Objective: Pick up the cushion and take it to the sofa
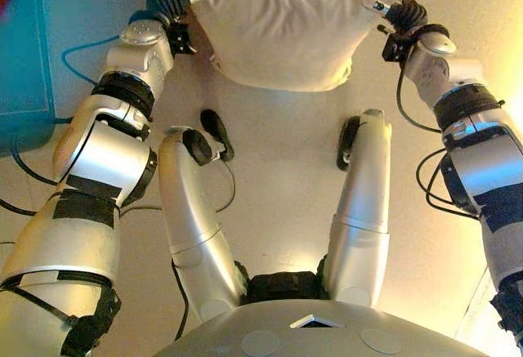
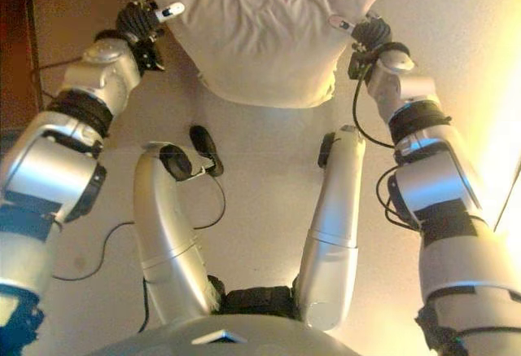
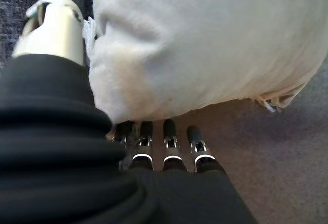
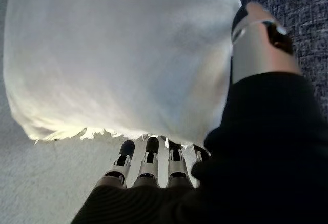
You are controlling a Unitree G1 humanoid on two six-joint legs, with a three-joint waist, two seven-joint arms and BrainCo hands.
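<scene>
A cream fabric cushion (image 1: 286, 26) is between the robot's two open hands, out in front of it and above the pale floor (image 1: 286, 177). The left hand (image 3: 154, 149) cups one side: its fingers reach underneath the cushion and its thumb (image 3: 54, 26) lies against the side above, but the hand is still open round the edge. The right hand (image 4: 154, 167) mirrors this on the opposite side, fingers beneath and thumb (image 4: 259, 42) up against the fabric. Beyond both thumbs a dark woven surface shows, probably the sofa (image 4: 300, 8). The cushion looks soft and light; it dents and bulges where the hands press. It would likely sag if held by one corner, so opposite sides, supported from below, seem the safest hold.
</scene>
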